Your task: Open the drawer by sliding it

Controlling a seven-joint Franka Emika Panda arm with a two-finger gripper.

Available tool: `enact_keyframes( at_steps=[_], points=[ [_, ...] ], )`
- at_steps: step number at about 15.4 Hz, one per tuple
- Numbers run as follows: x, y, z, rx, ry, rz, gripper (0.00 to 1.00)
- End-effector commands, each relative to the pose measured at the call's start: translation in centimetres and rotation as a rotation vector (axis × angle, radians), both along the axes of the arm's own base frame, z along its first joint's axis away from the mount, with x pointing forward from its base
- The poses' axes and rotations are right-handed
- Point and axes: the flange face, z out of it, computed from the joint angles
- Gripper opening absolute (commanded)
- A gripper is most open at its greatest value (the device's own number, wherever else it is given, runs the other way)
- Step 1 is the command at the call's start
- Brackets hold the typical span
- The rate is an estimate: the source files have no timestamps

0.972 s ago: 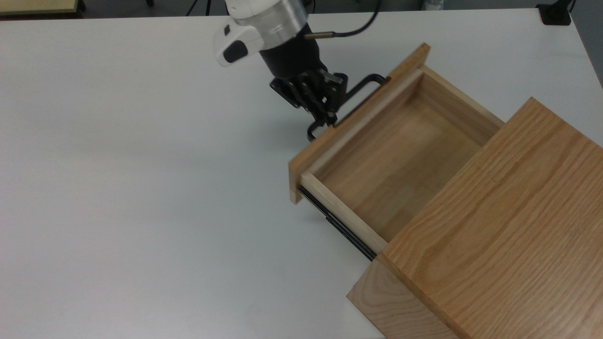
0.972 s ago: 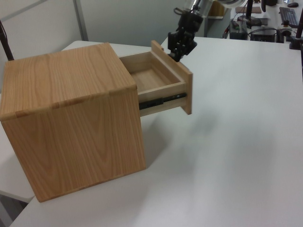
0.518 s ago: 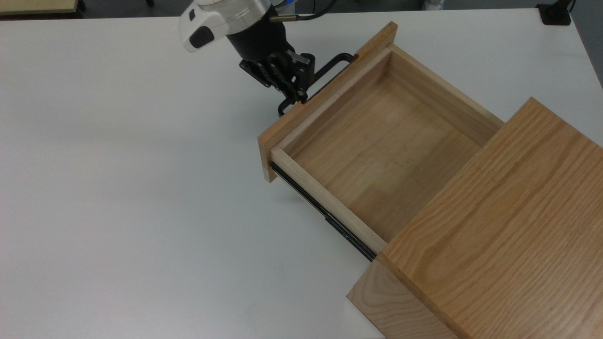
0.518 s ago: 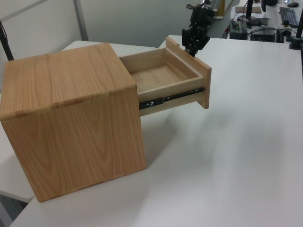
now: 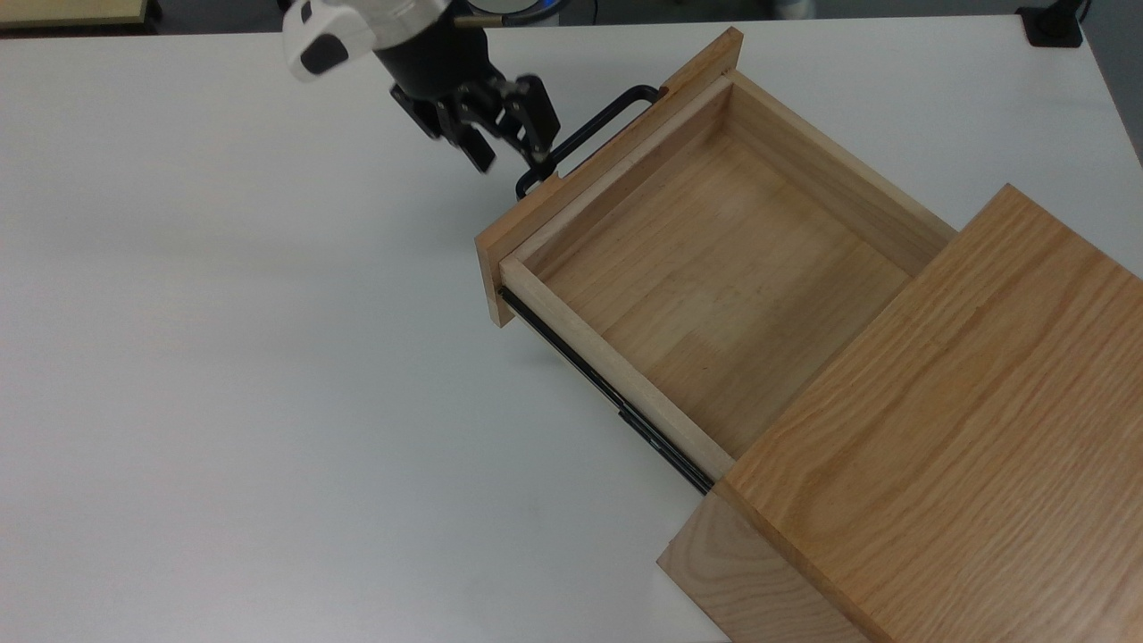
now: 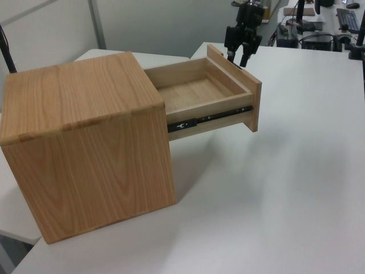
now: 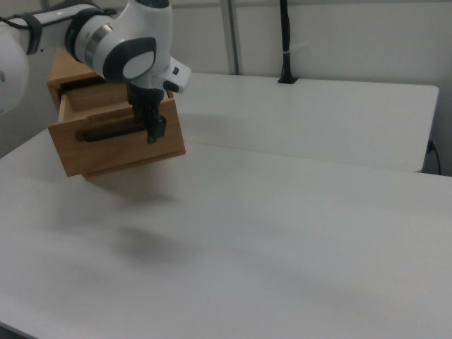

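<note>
One big oak casing (image 5: 938, 446) sits on the white table (image 5: 223, 357), and the drawer (image 5: 714, 259) stands pulled most of the way out of it toward the top view's upper left, its tray bare. At the lower end of the black handle (image 5: 585, 134) the gripper (image 5: 504, 134) has its fingers spread, apparently no longer pinching the bar. With the slide seemingly done, a straight retreat avoids nudging the front panel.
</note>
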Motion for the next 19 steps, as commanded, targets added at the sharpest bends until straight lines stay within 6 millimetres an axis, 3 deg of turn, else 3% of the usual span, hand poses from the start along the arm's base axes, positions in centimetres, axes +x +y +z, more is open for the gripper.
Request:
enact_keyframes(
  at_steps=[1, 4, 6, 10, 15, 19],
  points=[
    [-3.5, -0.5, 4.7, -0.096, 0.013, 0.042, 1.0],
    [-5.5, -0.3, 7.4, -0.232, 0.024, -0.024, 1.0],
    [-6.3, 1.6, 8.0, -0.355, 0.027, -0.004, 1.0],
    [-8.3, 1.9, 8.5, -0.466, 0.078, 0.073, 1.0],
    [-8.7, -1.0, 9.6, -0.522, 0.009, 0.35, 1.0],
    [-8.5, -1.2, 9.4, -0.524, 0.004, 0.37, 1.0]
  ],
)
